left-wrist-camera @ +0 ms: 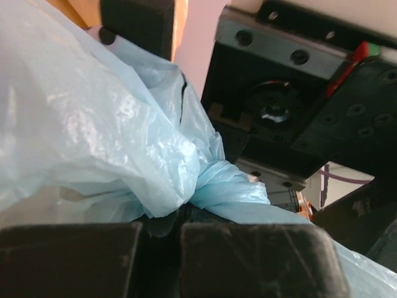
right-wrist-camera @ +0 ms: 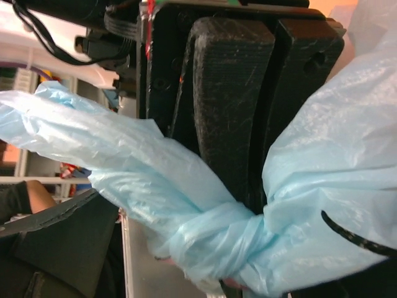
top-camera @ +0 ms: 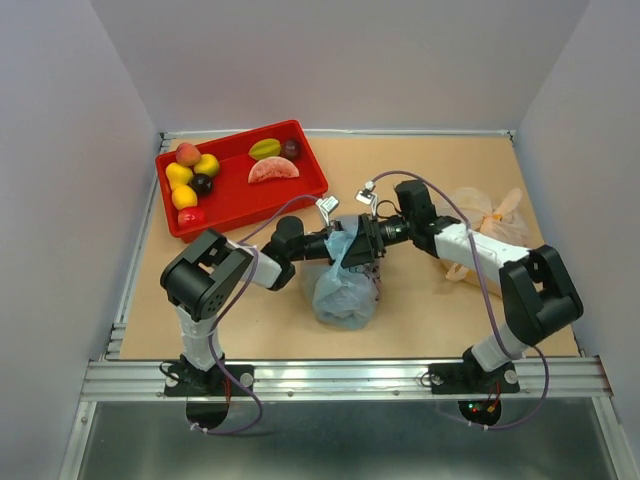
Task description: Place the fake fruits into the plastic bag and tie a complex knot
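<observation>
The light-blue plastic bag (top-camera: 345, 290) sits mid-table, its top drawn up between my two grippers. My left gripper (top-camera: 335, 240) is shut, pinching a handle strip at its fingertips (left-wrist-camera: 172, 226). The knot (left-wrist-camera: 226, 186) is a twisted lump just past them, and it also shows in the right wrist view (right-wrist-camera: 229, 239). My right gripper (top-camera: 367, 233) faces the left one, open around the other strip. Film covers its jaws (right-wrist-camera: 205, 273). The fake fruits lie in the red tray: peach (top-camera: 187, 154), round yellow fruits, plum (top-camera: 202, 184), starfruit (top-camera: 264, 149) and melon slice (top-camera: 273, 171).
The red tray (top-camera: 310, 178) stands at the back left. A pale orange-beige bag (top-camera: 490, 225) lies at the right, beside the right arm. A metal rail (top-camera: 340, 375) runs along the near edge. Grey walls close in three sides.
</observation>
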Robot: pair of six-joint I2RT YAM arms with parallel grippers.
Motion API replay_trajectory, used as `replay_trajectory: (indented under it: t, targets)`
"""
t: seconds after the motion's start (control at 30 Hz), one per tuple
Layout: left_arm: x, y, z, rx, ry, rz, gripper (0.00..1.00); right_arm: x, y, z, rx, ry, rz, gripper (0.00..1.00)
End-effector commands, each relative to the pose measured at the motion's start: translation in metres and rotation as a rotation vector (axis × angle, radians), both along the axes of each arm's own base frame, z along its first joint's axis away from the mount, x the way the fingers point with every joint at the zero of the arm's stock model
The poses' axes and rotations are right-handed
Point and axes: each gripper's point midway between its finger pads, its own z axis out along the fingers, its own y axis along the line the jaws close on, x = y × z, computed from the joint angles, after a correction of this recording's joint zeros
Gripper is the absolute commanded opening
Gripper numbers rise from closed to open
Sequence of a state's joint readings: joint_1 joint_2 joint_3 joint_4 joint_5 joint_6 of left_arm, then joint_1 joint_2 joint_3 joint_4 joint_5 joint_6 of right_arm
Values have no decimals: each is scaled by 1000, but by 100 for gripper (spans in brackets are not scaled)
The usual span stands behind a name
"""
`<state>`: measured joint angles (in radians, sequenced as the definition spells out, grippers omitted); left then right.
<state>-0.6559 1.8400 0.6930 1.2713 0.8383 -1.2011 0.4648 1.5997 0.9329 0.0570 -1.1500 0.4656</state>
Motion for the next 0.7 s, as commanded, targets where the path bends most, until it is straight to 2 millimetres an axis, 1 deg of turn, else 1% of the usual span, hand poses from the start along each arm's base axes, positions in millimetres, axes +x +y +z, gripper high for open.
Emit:
replay_trajectory:
  t: [0.0,0.07,0.2,0.33,0.4,0.43,0.47,0.53,0.57,0.6,0.67]
  targets:
    - [-43,12,115,-411,-568,-74,0,7,-20,25,-30,-149,-23,100]
    - [-42,11,115,-414,-557,-75,0,5,-28,23,-65,-126,-46,100]
    - [-42,11,117,-423,-560,-76,0,11,-38,24,-104,-119,-85,100]
    - [-42,11,119,-430,-558,-77,0,17,-49,32,-106,-99,-120,100]
    - [-42,11,119,-432,-558,-77,0,20,-61,39,-92,-88,-149,99]
    - [-42,11,119,-432,-553,-77,0,20,-65,41,-88,-79,-159,94]
    - [-42,11,120,-437,-558,-77,0,23,-73,40,-87,-66,-185,90]
    - [-42,11,119,-436,-556,-79,0,23,-80,41,-82,-49,-207,79]
    - [-42,11,120,-438,-557,-79,0,22,-83,42,-77,-37,-215,71]
    - [-41,11,119,-440,-555,-79,0,22,-89,42,-70,-32,-227,61]
    - [-40,10,120,-442,-554,-78,0,21,-90,41,-73,-37,-231,54]
